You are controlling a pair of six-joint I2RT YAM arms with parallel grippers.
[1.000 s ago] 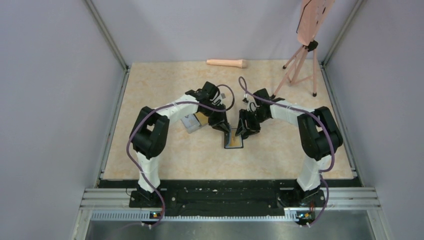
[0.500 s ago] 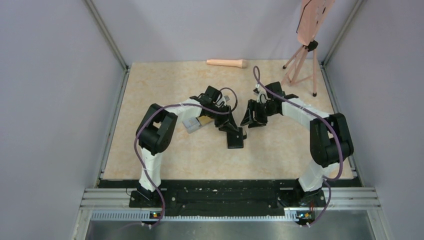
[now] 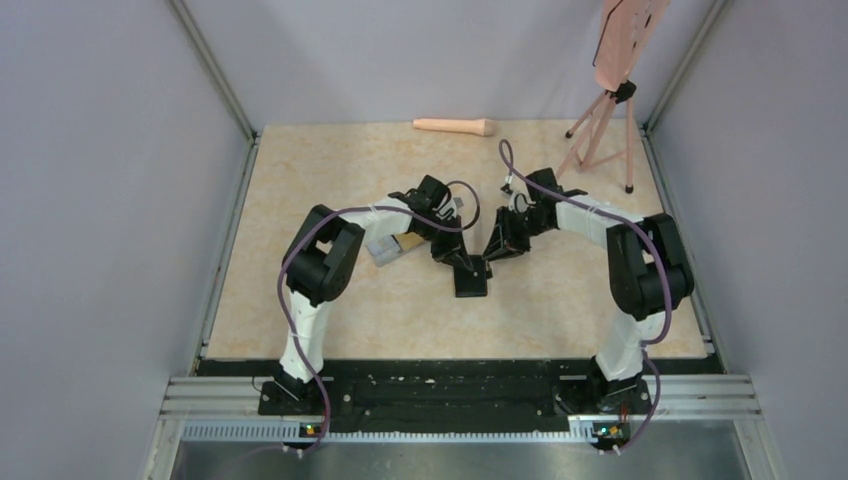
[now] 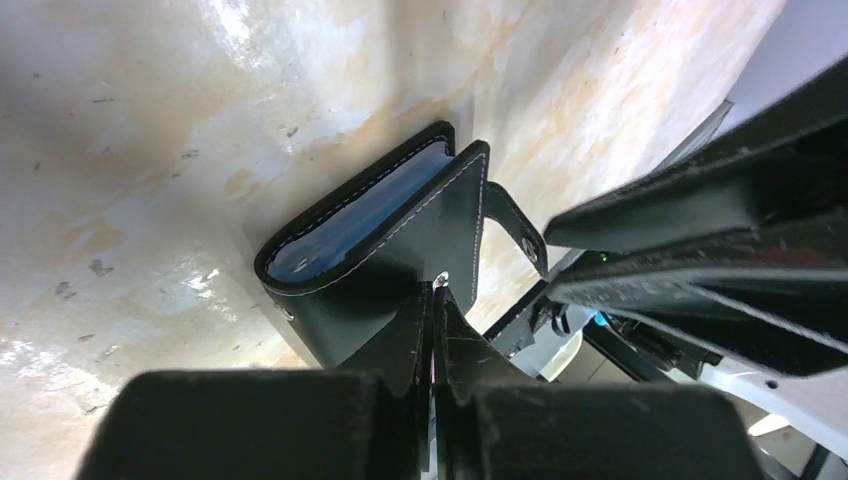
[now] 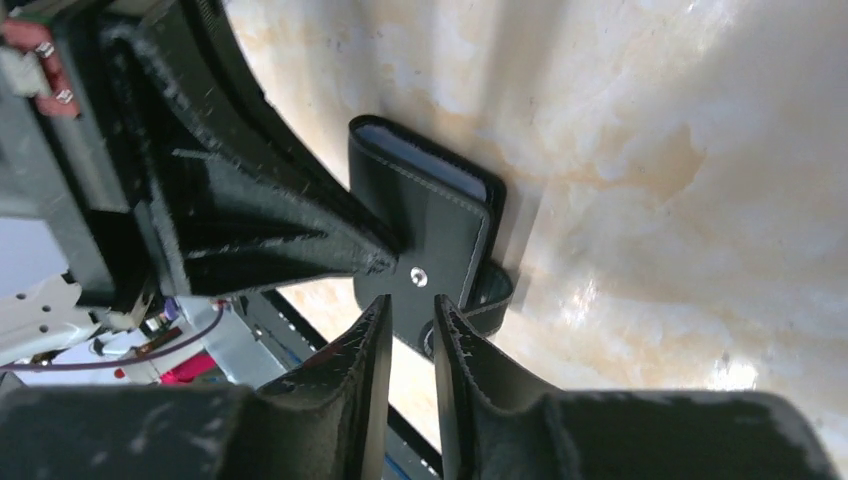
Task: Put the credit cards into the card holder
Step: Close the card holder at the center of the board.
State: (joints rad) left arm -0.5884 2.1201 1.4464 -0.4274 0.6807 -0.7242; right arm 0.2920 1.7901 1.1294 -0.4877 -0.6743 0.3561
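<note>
Card holder point(image 4: 385, 255) flat; left gripper point(image 4: 434, 297) pressing clasp edge.

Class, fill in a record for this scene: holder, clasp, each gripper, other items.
Card holder: black, folded over, blue-grey pockets showing at edge
Clasp tab: unfastened, sticking out
Left gripper: shut, tips on the holder's cover
Right gripper: jaws slightly apart, close to the tab
Clear box: left of the holder in the top view
</note>
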